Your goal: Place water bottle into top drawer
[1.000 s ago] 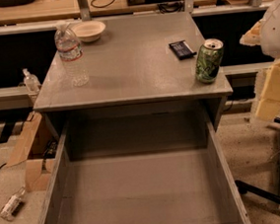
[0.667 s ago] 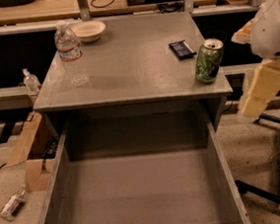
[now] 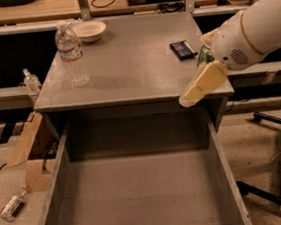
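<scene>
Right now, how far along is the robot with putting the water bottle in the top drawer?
Done: the top drawer is pulled open, with nothing in it. In hand: the gripper hangs over the right front edge of the cabinet top, carrying nothing that shows. Left: the water bottle stands upright at the top's left front, untouched, so reaching, grasping and placing it all remain.
</scene>
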`<state>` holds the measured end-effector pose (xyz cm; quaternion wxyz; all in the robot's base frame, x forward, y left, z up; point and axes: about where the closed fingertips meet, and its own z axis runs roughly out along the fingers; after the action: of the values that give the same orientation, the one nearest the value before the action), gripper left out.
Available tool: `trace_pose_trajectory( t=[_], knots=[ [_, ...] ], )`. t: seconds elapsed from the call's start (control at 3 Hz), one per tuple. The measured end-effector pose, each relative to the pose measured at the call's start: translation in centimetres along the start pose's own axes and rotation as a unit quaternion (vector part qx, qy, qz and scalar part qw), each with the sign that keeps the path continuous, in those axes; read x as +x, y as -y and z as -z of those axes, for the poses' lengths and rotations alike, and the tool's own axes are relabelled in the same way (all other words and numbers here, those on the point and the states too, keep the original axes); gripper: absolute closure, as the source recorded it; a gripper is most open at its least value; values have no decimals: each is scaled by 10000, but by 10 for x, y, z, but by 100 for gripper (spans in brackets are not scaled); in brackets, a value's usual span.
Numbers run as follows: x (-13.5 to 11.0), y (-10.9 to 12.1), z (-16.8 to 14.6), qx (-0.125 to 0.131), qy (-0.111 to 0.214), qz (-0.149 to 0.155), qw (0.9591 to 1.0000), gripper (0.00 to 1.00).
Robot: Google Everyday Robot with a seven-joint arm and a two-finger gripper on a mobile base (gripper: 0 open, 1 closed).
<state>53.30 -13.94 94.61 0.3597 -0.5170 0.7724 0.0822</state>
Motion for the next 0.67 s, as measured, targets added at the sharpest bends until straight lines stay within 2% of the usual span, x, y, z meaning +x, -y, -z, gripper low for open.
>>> trace_pose_trajectory(
  t=[0.33, 0.67],
  knots=[
    [-27, 8, -24, 189, 898, -248, 9955, 0],
    [-58, 16, -42, 415, 1737, -326, 9834, 0]
  ],
)
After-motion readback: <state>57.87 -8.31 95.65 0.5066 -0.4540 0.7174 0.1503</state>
